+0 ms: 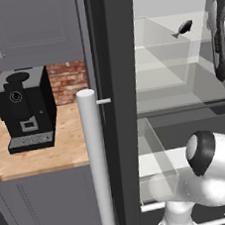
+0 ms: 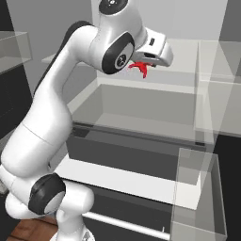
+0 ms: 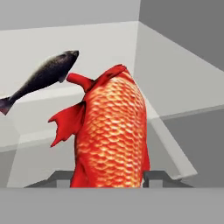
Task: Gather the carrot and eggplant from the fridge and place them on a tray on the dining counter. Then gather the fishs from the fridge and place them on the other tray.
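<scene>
Red-orange scaled fish (image 3: 111, 135) fills the hand (image 3: 107, 177), clamped between its two fingertips inside the open fridge (image 1: 118, 84). Beyond it, a slim dark grey fish (image 3: 41, 78) lies on the pale fridge shelf (image 3: 100, 52).

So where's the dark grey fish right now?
The dark grey fish lies on the pale fridge shelf in the hand view, up and left of the red fish held in the pincer.

A grey fish (image 3: 43, 78) lies well beyond the held red fish (image 3: 111, 131); elsewhere open shelf (image 3: 183, 87).
</scene>
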